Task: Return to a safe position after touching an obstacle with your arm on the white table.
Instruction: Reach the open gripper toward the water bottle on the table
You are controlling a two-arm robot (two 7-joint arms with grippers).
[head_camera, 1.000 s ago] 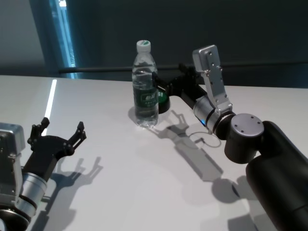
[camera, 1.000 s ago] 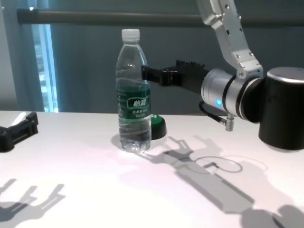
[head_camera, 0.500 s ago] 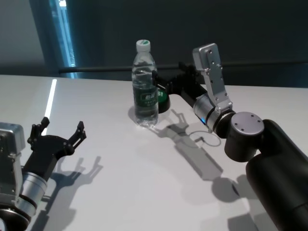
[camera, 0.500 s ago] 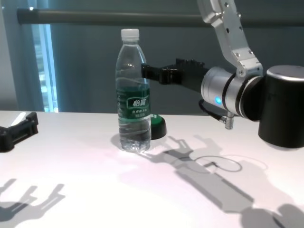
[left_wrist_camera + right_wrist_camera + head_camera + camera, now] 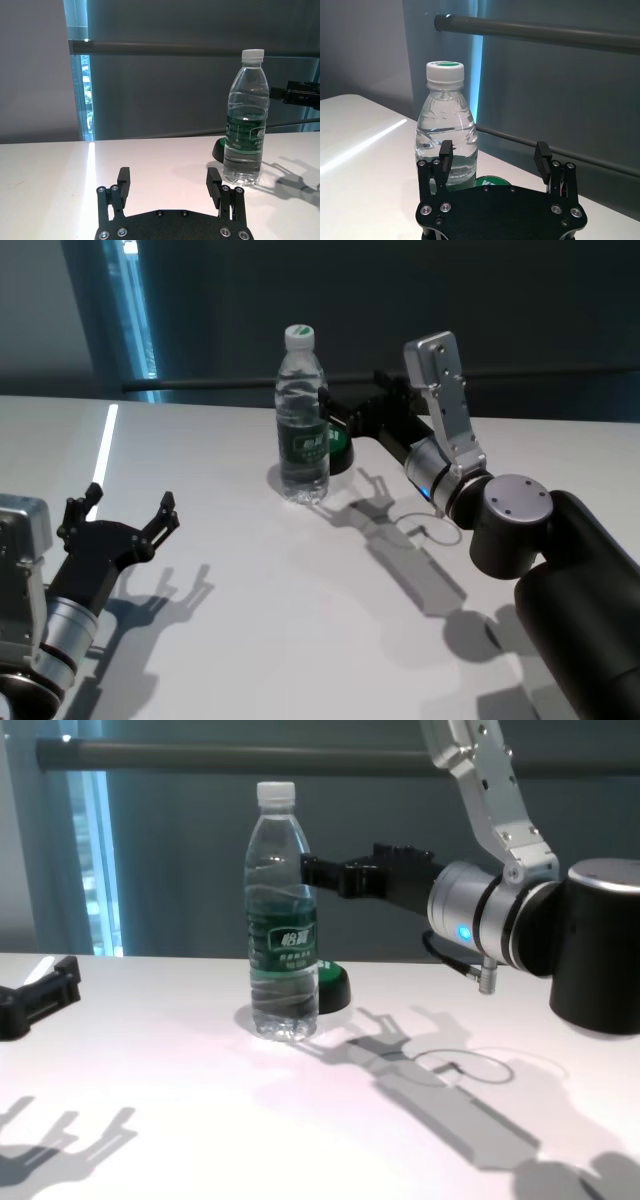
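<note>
The obstacle, a tall clear water bottle [image 5: 303,425] with a white cap and green label, stands upright on the white table [image 5: 250,590]. It also shows in the chest view [image 5: 282,910] and both wrist views [image 5: 245,125] [image 5: 447,137]. My right gripper [image 5: 335,412] hovers open and empty just right of the bottle at shoulder height [image 5: 312,872] [image 5: 492,150]. One finger overlaps the bottle's edge in the views, and I cannot tell if it touches. Low at the near left, my left gripper [image 5: 130,502] is open and empty [image 5: 169,180].
A small dark green dome [image 5: 340,448] sits on the table right behind the bottle, under the right gripper [image 5: 332,988]. A dark horizontal rail [image 5: 230,757] runs along the far side. The right forearm and elbow [image 5: 505,520] reach in from the right over the table.
The right arm has edged very slightly to the right. The bottle stays upright in the same spot. The left arm has not moved.
</note>
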